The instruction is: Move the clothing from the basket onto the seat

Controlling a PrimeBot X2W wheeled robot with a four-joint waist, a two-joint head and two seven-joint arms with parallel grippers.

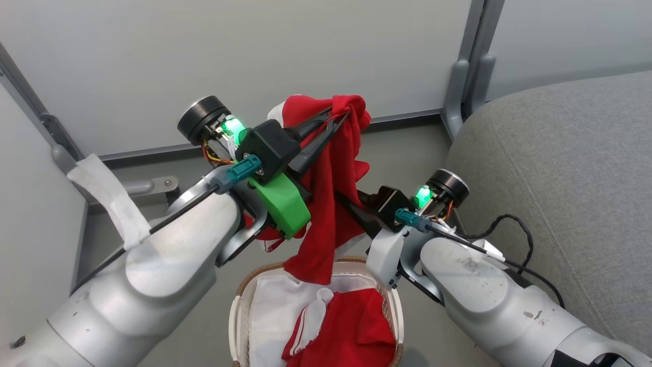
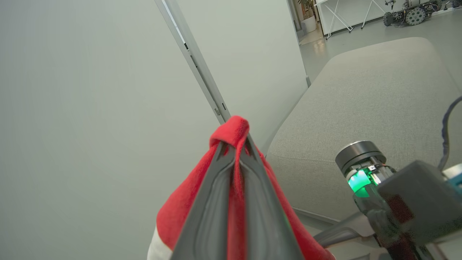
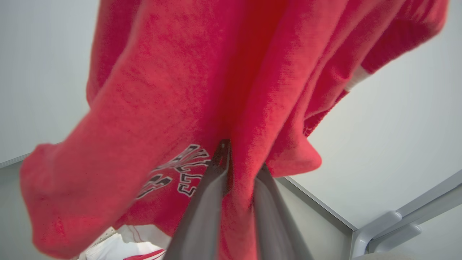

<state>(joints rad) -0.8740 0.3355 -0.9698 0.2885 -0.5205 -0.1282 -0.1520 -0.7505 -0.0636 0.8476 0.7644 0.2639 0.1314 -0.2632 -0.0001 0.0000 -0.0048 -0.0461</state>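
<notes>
Indoors, left pincer and right pincer each clamp red clothing over the basket, beside the grey seat.

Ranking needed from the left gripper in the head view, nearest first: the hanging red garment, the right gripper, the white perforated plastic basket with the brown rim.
1. The hanging red garment: pinched in the left gripper itself.
2. The right gripper: lower and to the right, closed on the garment's middle.
3. The white perforated plastic basket: lowest, beneath the garment's hem.
</notes>
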